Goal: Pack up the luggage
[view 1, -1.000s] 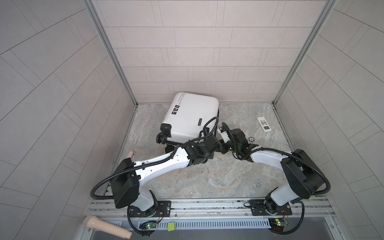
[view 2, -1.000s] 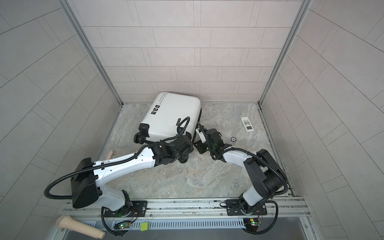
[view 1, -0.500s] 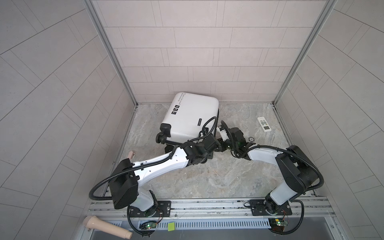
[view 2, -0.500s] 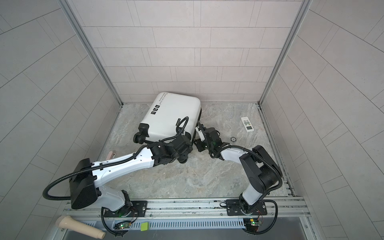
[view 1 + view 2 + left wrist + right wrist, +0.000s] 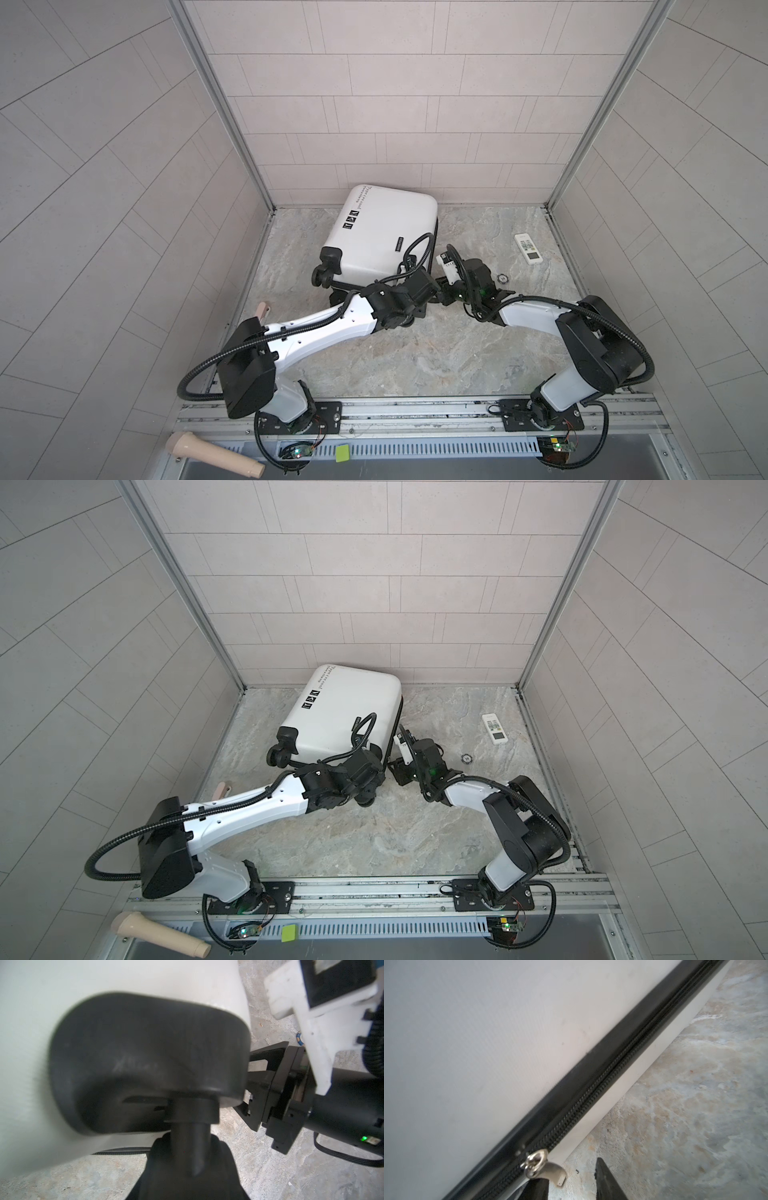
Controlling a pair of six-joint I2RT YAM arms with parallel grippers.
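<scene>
- Top views both show the luggage (image 5: 386,232) (image 5: 349,712) lying flat and closed on the marble tabletop (image 5: 415,353). It lies left of centre, with its far end close to the back wall (image 5: 395,124). Its shells are together, so nothing inside it can be seen.
- In both top views a white remote control (image 5: 528,248) (image 5: 495,728) lies well apart from the luggage, to the right. A small dark ring (image 5: 502,277) (image 5: 467,758) lies between the two, near the right arm.
- In both top views the two arms meet at the near right corner of the luggage. The wrists hide the fingertips there.
- The right wrist view gives what the top views cannot. The black zipper band (image 5: 591,1093) runs along the white shell, its teeth meshed beyond the slider. The silver zip pull (image 5: 544,1167) hangs just over one finger.
- The right pincer (image 5: 571,1174) is released, its fingers spread, with bare tabletop between them. The pull is not clamped.
- The left wrist view is blurred and filled by a black wheel housing (image 5: 145,1059) on the white corner. The right pincer shows just beside that housing.
- The left pincer (image 5: 424,286) sits at that wheel corner. Whether it is released or clenched cannot be told.
</scene>
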